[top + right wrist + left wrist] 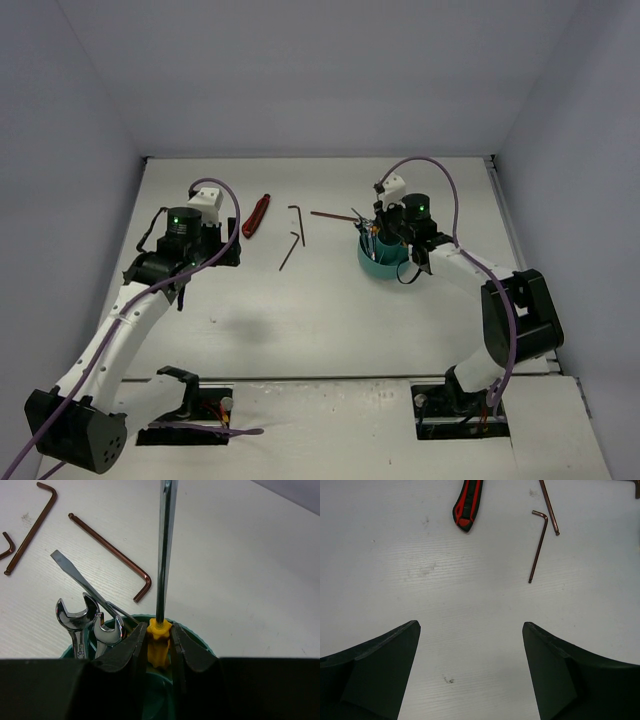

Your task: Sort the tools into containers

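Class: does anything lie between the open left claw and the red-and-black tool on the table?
Nothing visible does. Only bare table separates the left claw from the red-and-black tool. The nearest hex key lies off to the tool's right, clear of that path.

Illumination is diffuse and overhead. The white table (330, 310) reads bright but not clipped, and carries one faint, soft-edged shadow. Ahead of the left gripper (470, 630) the surface ribbing is sharp, while its fingers (380, 675) go near-black with detail lost. At the right gripper (159, 630), glare streaks the shaft of the screwdriver (165, 540) between the fingers and the wrenches (75, 617) just left of them. The gripper body is a featureless black band.
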Action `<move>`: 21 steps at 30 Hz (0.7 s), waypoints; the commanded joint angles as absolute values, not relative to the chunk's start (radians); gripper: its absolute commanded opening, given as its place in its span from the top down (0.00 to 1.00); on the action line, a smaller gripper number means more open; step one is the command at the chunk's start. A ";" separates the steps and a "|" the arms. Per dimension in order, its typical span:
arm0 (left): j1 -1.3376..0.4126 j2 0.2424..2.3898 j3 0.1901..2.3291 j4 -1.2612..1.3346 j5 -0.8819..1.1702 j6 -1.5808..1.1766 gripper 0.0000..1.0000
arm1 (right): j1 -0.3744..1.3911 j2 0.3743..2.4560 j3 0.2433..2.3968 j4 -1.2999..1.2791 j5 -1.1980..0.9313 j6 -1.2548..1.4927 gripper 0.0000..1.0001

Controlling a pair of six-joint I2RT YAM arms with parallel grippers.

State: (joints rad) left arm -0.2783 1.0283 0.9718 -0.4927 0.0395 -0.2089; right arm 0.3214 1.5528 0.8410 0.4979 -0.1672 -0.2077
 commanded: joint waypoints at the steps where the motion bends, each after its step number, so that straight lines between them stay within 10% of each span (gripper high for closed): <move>1: -0.273 1.020 0.983 -0.452 0.034 -0.189 0.20 | 0.324 1.520 0.828 0.572 -0.197 -0.204 0.82; 21: -0.273 1.057 0.985 -0.462 0.037 -0.186 0.20 | 0.325 1.364 0.834 0.524 -0.245 -0.147 0.60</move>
State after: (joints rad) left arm -0.2783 1.0445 0.9718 -0.4927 0.0399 -0.2085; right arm 0.3214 1.4685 0.8055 0.4909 -0.2263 -0.1731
